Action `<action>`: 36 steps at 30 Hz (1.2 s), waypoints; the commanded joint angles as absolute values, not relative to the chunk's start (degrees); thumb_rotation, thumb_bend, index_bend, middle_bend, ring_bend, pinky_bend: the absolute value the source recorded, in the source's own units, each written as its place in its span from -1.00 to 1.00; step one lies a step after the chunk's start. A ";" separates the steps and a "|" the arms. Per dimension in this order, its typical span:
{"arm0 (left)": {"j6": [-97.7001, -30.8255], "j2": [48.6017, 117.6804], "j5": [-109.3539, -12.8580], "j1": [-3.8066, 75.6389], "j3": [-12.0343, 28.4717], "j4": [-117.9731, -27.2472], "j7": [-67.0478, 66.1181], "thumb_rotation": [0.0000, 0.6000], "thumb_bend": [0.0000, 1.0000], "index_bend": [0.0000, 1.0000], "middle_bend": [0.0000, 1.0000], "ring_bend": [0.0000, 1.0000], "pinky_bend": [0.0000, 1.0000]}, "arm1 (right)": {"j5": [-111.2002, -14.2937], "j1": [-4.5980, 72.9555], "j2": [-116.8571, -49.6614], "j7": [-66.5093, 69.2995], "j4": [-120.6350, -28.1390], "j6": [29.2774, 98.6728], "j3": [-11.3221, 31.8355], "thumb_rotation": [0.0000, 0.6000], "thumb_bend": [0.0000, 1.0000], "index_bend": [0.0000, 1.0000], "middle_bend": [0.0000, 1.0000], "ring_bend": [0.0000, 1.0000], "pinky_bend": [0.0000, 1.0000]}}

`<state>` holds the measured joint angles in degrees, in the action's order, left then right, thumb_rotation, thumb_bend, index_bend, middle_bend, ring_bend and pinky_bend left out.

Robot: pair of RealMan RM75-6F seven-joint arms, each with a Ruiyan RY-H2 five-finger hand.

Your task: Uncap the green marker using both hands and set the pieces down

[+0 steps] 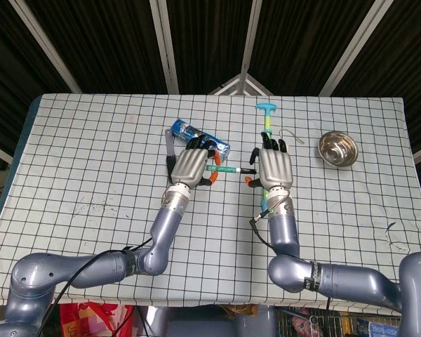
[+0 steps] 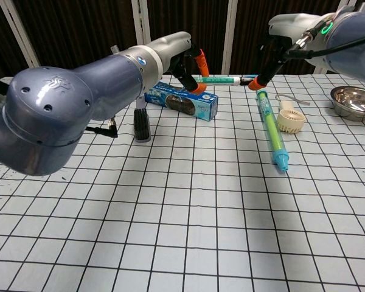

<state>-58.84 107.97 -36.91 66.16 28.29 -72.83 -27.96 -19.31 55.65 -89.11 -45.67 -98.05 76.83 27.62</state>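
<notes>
**Green marker held level between both robot hands, above the counter**

Green marker is hanging horizontal in the air over the checked counter, well back from the near edge. Barrel is green with a white label band; the end toward the right hand is dark. Can't tell whether the cap is seated or parted.

Left robot hand is pinching the barrel's left end between orange-tipped fingers, back of the hand facing up in the head view. Right robot hand is reaching in nearly level, fingertips closing on the dark end; in the head view its fingers are pointing away from the robot.

Nearer on the counter: long teal-tipped tube, black brush. Beyond the marker: blue box. Far right: steel bowl, and nothing visible inside it.
</notes>
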 commanded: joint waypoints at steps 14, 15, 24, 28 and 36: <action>-58.32 108.05 -35.69 66.57 28.05 -72.40 -28.42 1.00 0.09 0.31 -0.65 -1.00 -1.00 | -18.53 56.44 -89.59 -45.25 -96.86 76.32 27.55 1.00 -0.45 0.14 -0.85 -0.75 -0.91; -58.23 108.09 -35.71 66.60 28.06 -72.30 -28.32 1.00 0.09 0.31 -0.65 -1.00 -1.00 | -18.43 56.47 -89.60 -45.24 -96.75 76.29 27.56 1.00 -0.45 0.14 -0.85 -0.75 -0.91; -58.04 108.22 -36.08 66.68 28.15 -71.95 -27.46 1.00 0.10 0.31 -0.65 -1.00 -1.00 | -17.98 56.53 -89.62 -44.96 -96.21 75.69 27.28 1.00 -0.41 0.15 -0.85 -0.75 -0.91; -57.91 108.19 -36.08 66.63 28.20 -71.81 -27.11 1.00 0.09 0.31 -0.65 -1.00 -1.00 | -17.90 56.47 -89.69 -44.71 -95.91 75.28 27.01 1.00 -0.41 0.15 -0.85 -0.75 -0.91; -57.80 108.17 -36.00 66.75 28.18 -71.42 -27.06 1.00 0.09 0.31 -0.65 -1.00 -1.00 | -17.95 56.38 -89.82 -44.07 -95.25 74.70 26.70 1.00 -0.38 0.15 -0.85 -0.75 -0.91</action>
